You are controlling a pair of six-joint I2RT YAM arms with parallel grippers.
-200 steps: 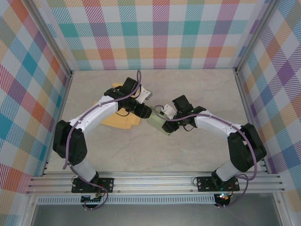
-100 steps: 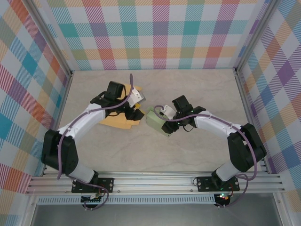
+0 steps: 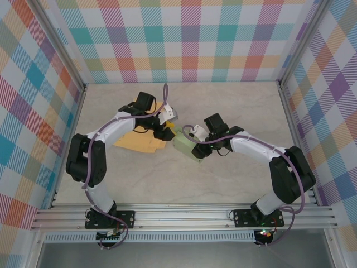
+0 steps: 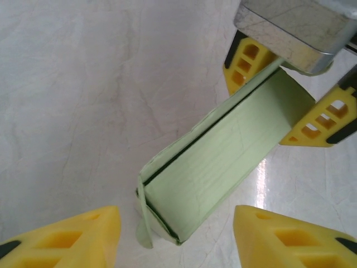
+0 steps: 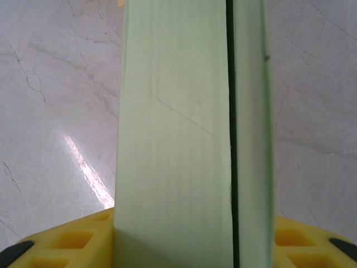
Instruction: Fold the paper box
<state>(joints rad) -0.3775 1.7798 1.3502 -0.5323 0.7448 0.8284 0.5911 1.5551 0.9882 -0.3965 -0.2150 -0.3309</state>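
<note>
Now | right claw [image 4: 284,92] clamping paper box [image 4: 212,167] | left claw [image 4: 178,237] agape, empty, angled beside

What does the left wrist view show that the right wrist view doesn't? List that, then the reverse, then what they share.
Left wrist view: the open left gripper, its yellow fingers clear of the pale green paper box; the box's near end with a loose flap; the right gripper clamped on the far end.
Right wrist view: a faint diagonal crease across the box's wide face.
Both: the box, its dark seam, the right gripper's fingers, the pale marble-look table.
</note>
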